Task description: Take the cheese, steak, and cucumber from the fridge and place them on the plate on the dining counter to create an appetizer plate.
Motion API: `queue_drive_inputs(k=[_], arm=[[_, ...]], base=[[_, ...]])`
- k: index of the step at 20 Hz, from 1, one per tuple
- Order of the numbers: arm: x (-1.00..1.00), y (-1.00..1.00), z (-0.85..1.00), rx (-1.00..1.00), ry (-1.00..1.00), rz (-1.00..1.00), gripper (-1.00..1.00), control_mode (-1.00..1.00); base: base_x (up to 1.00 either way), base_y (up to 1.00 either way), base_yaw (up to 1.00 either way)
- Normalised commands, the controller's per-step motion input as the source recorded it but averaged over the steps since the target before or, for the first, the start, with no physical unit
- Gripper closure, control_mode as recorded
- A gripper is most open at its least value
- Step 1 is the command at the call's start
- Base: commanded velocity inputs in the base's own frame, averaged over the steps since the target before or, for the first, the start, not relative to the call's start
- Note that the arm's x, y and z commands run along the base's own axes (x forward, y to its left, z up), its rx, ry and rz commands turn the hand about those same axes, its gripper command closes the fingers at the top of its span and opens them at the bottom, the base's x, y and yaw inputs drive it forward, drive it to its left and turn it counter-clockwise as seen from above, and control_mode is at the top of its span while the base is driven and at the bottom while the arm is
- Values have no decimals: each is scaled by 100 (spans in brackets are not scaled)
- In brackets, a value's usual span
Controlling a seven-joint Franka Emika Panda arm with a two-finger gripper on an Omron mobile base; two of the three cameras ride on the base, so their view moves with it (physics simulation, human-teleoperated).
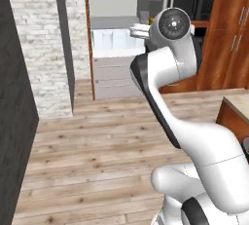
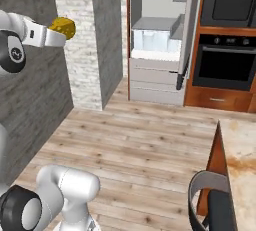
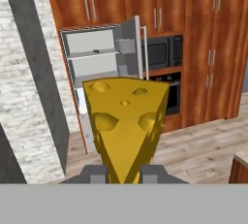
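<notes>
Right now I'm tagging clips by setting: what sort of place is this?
A home kitchen, rendered: an open fridge, a black wall oven set in wood cabinets, and a marbled dining counter.

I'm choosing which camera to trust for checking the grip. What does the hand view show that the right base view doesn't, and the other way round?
Hand view: the cheese close up, a yellow wedge with holes, pinched at its narrow end between the two dark fingertips, and the upper wood cabinets above the oven.

Right base view: the gripper seen from the side, held high above the wood floor, plus a corner of the dining counter and a black stool.

Both: the cheese, the open fridge, the brick wall and the black oven.
</notes>
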Motion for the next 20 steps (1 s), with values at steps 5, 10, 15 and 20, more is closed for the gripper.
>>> queue_drive_inputs(k=[5,10,15,20], arm=[[0,0,0,0,0,0,100,100],[0,0,0,0,0,0,100,100],[0,0,0,0,0,0,100,100],[0,0,0,0,0,0,100,100]], base=[[-100,11,0],[-100,0,0],[-100,0,-10],[-83,0,-32]])
